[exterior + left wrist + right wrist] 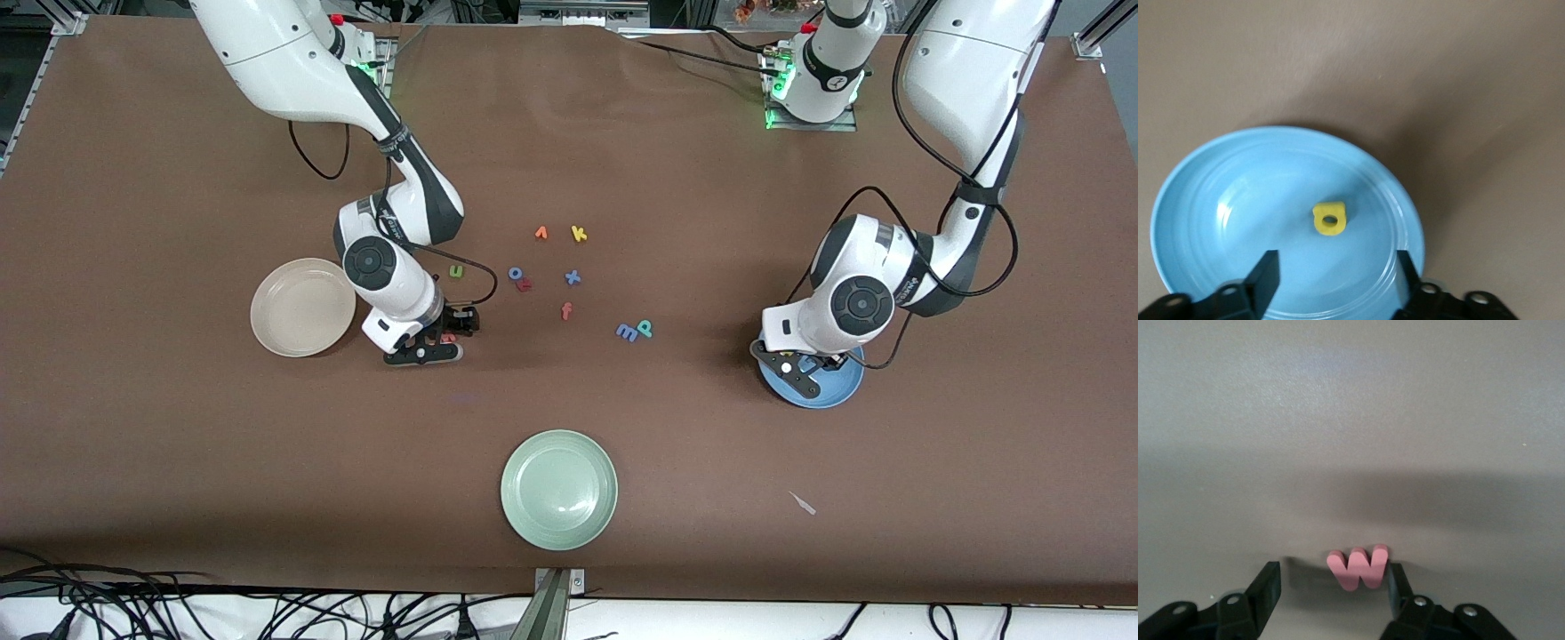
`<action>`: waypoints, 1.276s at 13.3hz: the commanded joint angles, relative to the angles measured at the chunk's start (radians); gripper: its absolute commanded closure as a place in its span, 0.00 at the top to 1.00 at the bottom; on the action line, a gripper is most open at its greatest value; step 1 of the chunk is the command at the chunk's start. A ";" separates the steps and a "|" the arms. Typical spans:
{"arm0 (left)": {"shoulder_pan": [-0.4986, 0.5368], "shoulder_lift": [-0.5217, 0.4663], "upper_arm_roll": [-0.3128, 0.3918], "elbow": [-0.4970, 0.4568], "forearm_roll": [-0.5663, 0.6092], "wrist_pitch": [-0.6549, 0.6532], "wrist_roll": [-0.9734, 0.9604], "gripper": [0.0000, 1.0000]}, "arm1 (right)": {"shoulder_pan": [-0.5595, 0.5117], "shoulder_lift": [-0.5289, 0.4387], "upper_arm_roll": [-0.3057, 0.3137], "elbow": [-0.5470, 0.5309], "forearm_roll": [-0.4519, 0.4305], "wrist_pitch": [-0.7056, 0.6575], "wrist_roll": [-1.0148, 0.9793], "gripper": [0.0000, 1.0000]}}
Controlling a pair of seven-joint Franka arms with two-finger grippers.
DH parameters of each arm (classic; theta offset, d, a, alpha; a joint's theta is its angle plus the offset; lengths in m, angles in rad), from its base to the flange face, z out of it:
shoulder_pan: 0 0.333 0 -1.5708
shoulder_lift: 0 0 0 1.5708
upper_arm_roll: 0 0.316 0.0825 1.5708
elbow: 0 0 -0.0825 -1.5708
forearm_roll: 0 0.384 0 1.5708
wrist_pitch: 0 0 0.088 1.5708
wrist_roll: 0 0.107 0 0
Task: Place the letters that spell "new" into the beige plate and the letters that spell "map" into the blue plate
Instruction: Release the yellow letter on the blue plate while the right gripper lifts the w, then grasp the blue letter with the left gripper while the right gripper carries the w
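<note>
My right gripper [434, 343] is down at the table beside the beige plate [302, 308], open around the reddish-pink w [1358, 567]. One finger [1397, 581] touches the w and the other stands apart from it. My left gripper [1338, 263] hangs open over the blue plate [836, 388]. The yellow a [1329, 219] lies loose in the blue plate [1218, 200]. The green n [456, 271] and red e [524, 284] lie mid-table. The blue m [627, 332] and teal p [645, 328] lie side by side, closer to the blue plate.
A blue o [516, 273] touches the e. An orange v [540, 233], yellow k [579, 234], blue x [573, 277] and orange-red f [566, 310] lie among the letters. A pale green plate [558, 489] sits near the front edge, a white scrap [803, 503] beside it.
</note>
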State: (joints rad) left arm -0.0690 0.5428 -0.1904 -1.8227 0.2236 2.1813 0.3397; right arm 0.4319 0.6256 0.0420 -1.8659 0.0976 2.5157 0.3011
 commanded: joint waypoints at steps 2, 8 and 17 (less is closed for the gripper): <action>-0.021 -0.023 -0.055 0.051 0.014 -0.009 -0.079 1.00 | -0.007 0.020 0.009 0.022 0.024 0.006 -0.057 0.70; -0.150 0.107 -0.089 0.230 -0.043 -0.009 -0.338 1.00 | -0.015 0.022 0.007 0.021 0.025 0.002 -0.100 0.69; -0.328 0.273 -0.086 0.350 -0.044 0.047 -0.570 1.00 | -0.015 0.029 0.007 0.022 0.025 0.008 -0.093 0.34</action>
State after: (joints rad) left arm -0.3631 0.7872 -0.2870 -1.5144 0.1918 2.2058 -0.2164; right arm 0.4219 0.6341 0.0403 -1.8591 0.1042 2.5155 0.2257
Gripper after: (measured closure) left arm 0.000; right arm 0.581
